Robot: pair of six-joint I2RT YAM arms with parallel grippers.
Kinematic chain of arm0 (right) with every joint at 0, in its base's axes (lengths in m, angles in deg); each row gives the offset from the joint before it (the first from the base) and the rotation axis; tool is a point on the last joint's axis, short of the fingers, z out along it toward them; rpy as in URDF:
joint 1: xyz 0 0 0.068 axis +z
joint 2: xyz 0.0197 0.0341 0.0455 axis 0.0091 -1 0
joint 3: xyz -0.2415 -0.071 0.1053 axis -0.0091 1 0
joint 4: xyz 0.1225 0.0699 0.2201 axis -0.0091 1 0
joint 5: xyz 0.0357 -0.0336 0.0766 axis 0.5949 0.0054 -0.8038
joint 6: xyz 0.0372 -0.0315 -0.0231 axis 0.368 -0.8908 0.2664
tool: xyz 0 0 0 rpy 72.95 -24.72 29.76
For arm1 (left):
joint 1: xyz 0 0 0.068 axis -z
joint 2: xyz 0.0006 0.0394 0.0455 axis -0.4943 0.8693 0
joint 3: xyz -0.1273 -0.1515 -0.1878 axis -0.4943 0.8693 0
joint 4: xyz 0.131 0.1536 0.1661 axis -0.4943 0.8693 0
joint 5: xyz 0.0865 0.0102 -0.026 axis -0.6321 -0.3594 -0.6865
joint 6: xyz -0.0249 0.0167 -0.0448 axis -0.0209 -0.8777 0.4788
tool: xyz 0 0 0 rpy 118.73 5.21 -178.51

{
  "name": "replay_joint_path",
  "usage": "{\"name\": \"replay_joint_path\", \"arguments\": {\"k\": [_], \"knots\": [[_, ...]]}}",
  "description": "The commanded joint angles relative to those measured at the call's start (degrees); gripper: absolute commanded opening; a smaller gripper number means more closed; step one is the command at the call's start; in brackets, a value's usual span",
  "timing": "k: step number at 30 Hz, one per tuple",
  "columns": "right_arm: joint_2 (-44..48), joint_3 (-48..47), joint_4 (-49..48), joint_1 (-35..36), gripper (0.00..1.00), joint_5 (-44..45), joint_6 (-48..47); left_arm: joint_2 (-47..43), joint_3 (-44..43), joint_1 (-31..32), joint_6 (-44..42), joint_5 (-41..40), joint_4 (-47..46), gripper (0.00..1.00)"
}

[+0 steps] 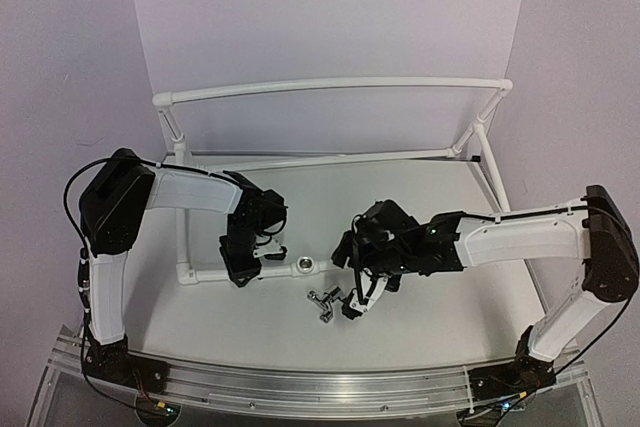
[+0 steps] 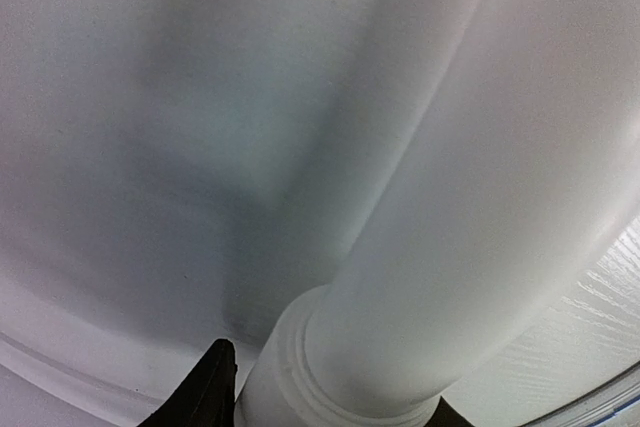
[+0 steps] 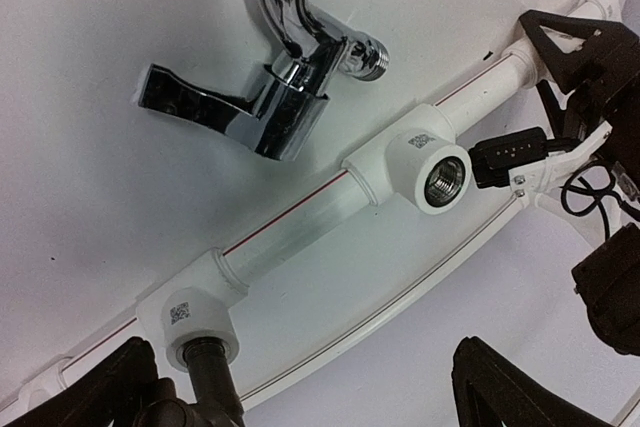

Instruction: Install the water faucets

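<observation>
While the white pipe frame (image 1: 330,87) is squeezed steady by the left claw (image 1: 240,269), the right claw (image 3: 305,382) hangs with its fingers wide apart. A shiny faucet (image 3: 275,97) lies on the table (image 1: 440,322) near the empty socket (image 3: 443,182). The job now looks like fetching it: grab the faucet, then twist its stem into that socket.

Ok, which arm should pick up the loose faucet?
Right. The right gripper is open beside the faucet; the left gripper grips the pipe, seemingly bracing it.

Shiny chrome faucet (image 3: 275,97) lies sideways near the pipe frame (image 3: 300,213).
</observation>
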Motion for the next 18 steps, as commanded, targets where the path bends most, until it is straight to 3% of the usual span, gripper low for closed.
{"name": "replay_joint_path", "arguments": {"k": [1, 12, 18], "knots": [[-3.25, -6.94, -7.21, 1.62, 0.98, 2.97, 4.75, 3.05, -0.28, -1.67, 11.61, 10.15, -8.25, 0.16], [-7.85, -14.91, -6.19, 2.99, 0.97, 6.54, 16.99, 3.4, -0.51, -1.67, 11.43, 10.14, -8.29, 0.16], [-4.01, -10.65, -2.61, 3.06, 0.89, 6.91, 10.04, 3.15, -0.47, -1.69, 11.48, 10.13, -8.34, 0.16]]}}
